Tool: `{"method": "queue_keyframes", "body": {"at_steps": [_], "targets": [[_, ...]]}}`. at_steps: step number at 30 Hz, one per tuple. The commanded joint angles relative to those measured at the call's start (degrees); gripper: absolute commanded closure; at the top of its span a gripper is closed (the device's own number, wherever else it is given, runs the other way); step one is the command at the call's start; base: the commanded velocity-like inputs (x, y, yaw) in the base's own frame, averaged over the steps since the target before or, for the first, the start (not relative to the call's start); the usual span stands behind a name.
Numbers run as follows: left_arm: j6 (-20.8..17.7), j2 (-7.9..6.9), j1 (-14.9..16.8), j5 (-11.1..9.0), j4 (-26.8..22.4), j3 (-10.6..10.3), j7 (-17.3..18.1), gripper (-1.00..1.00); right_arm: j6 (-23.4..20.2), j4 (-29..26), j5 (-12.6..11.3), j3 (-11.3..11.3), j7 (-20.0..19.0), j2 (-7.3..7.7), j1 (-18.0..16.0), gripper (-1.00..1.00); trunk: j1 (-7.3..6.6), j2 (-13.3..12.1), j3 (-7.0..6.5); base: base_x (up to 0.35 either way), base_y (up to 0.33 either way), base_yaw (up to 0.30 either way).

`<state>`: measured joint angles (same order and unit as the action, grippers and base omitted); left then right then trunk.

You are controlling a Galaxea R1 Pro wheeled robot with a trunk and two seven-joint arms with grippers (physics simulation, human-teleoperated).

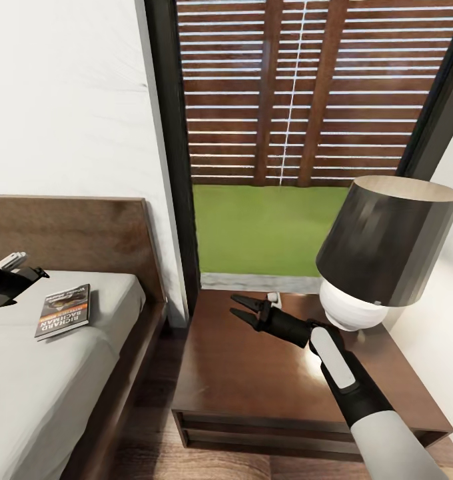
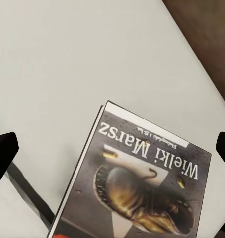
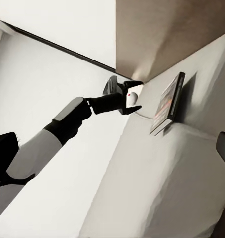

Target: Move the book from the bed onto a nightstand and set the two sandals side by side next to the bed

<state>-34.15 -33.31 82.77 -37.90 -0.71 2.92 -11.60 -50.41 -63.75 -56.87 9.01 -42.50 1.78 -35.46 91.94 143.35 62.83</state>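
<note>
Grey mattress (image 1: 46, 373) at far left of head view, on the bed (image 1: 130, 373) with its dark brown frame and headboard (image 1: 66, 233). Left tool (image 1: 16, 270) hangs over the mattress near the headboard, just left of the book (image 1: 63, 311); not touching it. Left wrist view: both black fingertips (image 2: 3, 153) sit wide apart at the frame edges, nothing between them, so released. Book (image 2: 142, 183) lies flat face-up on the mattress right under that camera, cover reads "Wielki Marsz". Head view shows an orange band and "RICHARD BACHMAN" on the cover. Book sits towards the mattress edge on the nightstand side, near the headboard.

Moving right: white wall, then a dark-framed window (image 1: 300, 133) with wood slats and green ground outside.

Nightstand (image 1: 253, 380), glossy dark brown, stands just beside the bed, below the window. Right tool (image 1: 243, 312) hovers over its top near the back edge, pointing towards the bed, fingers spread, holding nothing, so released. Right wrist view looks across at the bed: left arm (image 3: 67, 119) and left tool (image 3: 123, 95) over the mattress, book (image 3: 168, 101) seen edge-on just beside it.

Lamp (image 1: 380, 253) at far right on the nightstand's back corner: dark shade, white round base. Right forearm runs under the shade.

Wood-plank floor (image 1: 153, 460) between bed and nightstand.
</note>
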Motion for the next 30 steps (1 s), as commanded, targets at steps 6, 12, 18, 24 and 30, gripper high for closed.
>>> {"method": "queue_keyframes", "body": {"at_steps": [6, 12, 18, 24, 30], "targets": [[-0.2, 0.0, 0.0, -0.4, -0.1, 0.3, -0.5, -1.0, -0.3, -2.1, -0.1, 0.7, -1.2, 0.17, 0.5, -1.0, -0.01, 0.0, 0.05, 0.0, 0.0, 0.0], [-0.2, 0.0, 0.0, -0.4, -0.1, 0.3, -0.5, -1.0, -0.4, -4.3, -0.1, 0.8, -1.5, 0.29, 2.0, -1.0, -0.01, 0.0, 0.05, 0.0, 0.0, 0.0], [-0.2, 0.0, 0.0, -0.4, -0.1, 0.3, -0.5, -1.0, -0.3, -4.9, -0.1, 0.9, -1.6, 0.26, 2.4, -1.0, -0.01, 0.0, 0.05, 0.0, 0.0, 0.0], [-0.1, 0.0, 0.0, -0.4, -0.1, 0.3, -0.5, -1.0, -0.3, -5.1, 0.0, 0.9, -1.5, 0.24, 2.6, -1.0, 0.04, 0.0, 0.49, 0.0, 0.0, 0.0], [-0.1, 0.0, 0.0, -0.4, -0.1, 0.3, -0.5, -1.0, -0.3, -5.1, 0.0, 0.9, -1.5, 0.27, 2.6, -1.0, 0.19, 0.1, 1.82, 0.0, 0.0, 0.0]]}}
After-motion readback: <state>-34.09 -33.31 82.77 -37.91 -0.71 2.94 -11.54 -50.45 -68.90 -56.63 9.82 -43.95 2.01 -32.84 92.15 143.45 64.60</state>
